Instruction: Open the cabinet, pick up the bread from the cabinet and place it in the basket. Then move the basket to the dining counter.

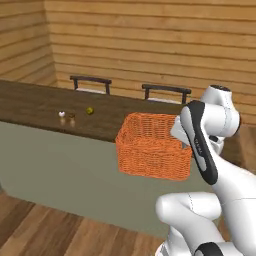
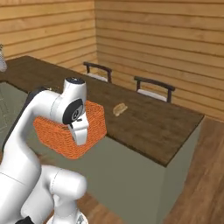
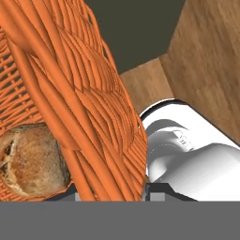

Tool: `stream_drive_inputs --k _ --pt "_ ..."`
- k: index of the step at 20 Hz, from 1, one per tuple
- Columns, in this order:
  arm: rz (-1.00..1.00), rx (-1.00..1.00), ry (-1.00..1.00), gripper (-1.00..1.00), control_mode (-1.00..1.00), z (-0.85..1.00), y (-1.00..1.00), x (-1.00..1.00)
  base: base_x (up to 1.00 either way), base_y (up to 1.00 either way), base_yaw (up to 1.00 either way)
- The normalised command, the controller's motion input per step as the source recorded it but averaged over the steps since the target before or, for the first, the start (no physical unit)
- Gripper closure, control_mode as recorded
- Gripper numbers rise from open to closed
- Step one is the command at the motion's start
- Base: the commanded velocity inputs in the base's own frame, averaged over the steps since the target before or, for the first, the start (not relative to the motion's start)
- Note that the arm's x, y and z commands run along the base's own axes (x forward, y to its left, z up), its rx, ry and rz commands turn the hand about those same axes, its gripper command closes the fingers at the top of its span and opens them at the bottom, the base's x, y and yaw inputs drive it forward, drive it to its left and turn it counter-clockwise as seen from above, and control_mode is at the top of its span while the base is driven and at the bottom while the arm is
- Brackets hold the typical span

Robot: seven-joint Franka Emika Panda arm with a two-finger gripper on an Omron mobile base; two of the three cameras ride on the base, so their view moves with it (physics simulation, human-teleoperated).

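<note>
Basket wall: orange weave of the basket rises between my fingers, so my hand grasps its rim.
Bread: bread lies inside at nine o'clock of my hand.
Tabletop: dining counter edge behind the raised basket; two chairs beyond.
Small things: a few on the tabletop, hard to make out.

Evenly lit, soft and flat — no glare, barely any shadows; slightly coarse rendering, sharp enough throughout, undistorted at edges.
</note>
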Motion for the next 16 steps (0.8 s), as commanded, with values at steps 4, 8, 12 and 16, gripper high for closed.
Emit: stream_drive_inputs --k 4,8,12,16 --pt "0.00 0.00 0.00 1.00 1.00 0.00 0.00 0.00 0.49 0.00 -0.84" --pt "0.00 0.00 0.00 1.00 1.00 0.00 0.00 0.00 0.61 0.00 -0.81" --pt "0.00 0.00 0.00 1.00 1.00 0.00 0.00 0.00 0.36 0.33 -0.53" --pt "0.00 0.00 0.00 1.00 1.00 0.00 0.00 0.00 0.18 0.55 -0.09"
